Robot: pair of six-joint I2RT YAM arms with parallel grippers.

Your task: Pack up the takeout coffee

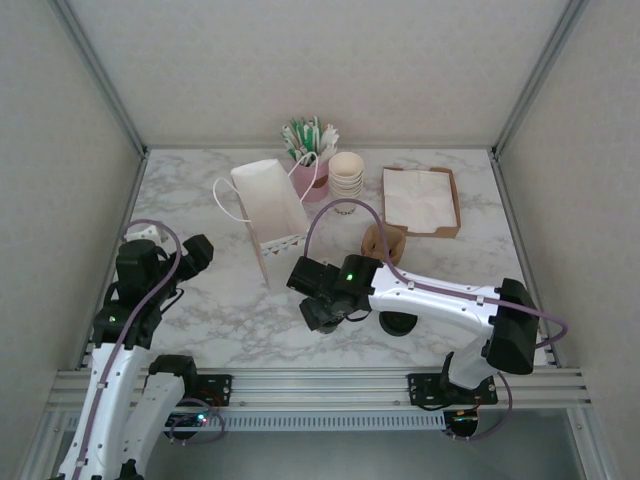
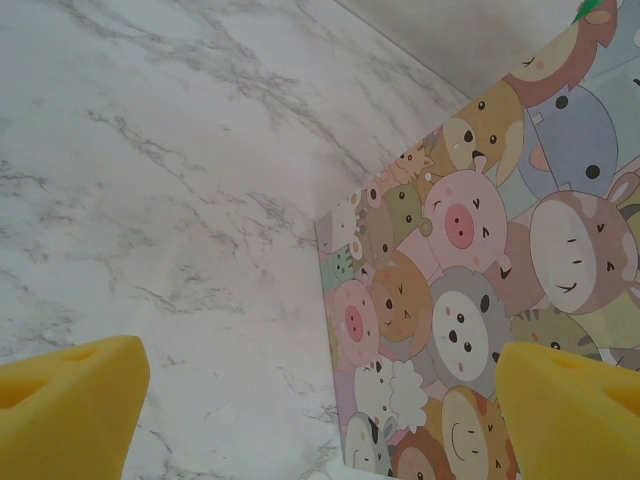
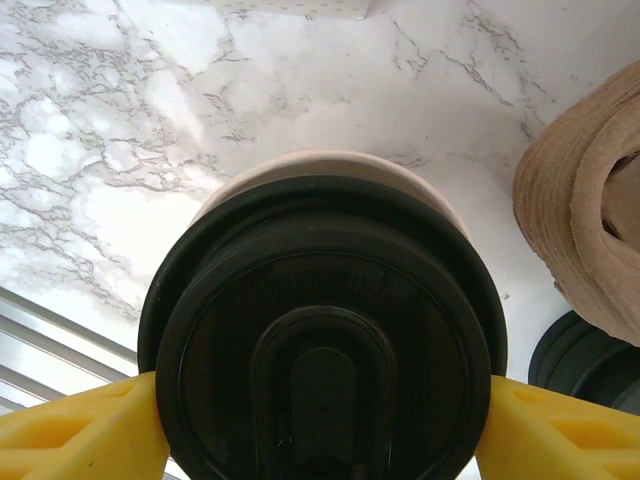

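Note:
The takeout coffee (image 3: pixel 320 330), a cream paper cup under a round black sip lid, sits between the yellow pads of my right gripper (image 3: pixel 320 425), which is shut on the lid's sides. In the top view the right gripper (image 1: pixel 322 300) hovers at the table's middle front, covering the cup. A white paper bag (image 1: pixel 268 205) with handles stands behind it to the left; its cartoon-animal side (image 2: pixel 470 300) fills the right of the left wrist view. My left gripper (image 2: pixel 320 410) is open beside the bag with nothing between its fingers, and sits at the left of the table (image 1: pixel 192 255).
A loose black lid (image 1: pixel 398 322) lies just right of the held cup, also seen as a loose black lid (image 3: pixel 585 360). Brown cardboard sleeves (image 1: pixel 385 243) sit behind it. At the back are a stack of lidless cups (image 1: pixel 346 175), a pink holder of stirrers (image 1: pixel 310 150) and a napkin tray (image 1: pixel 420 200).

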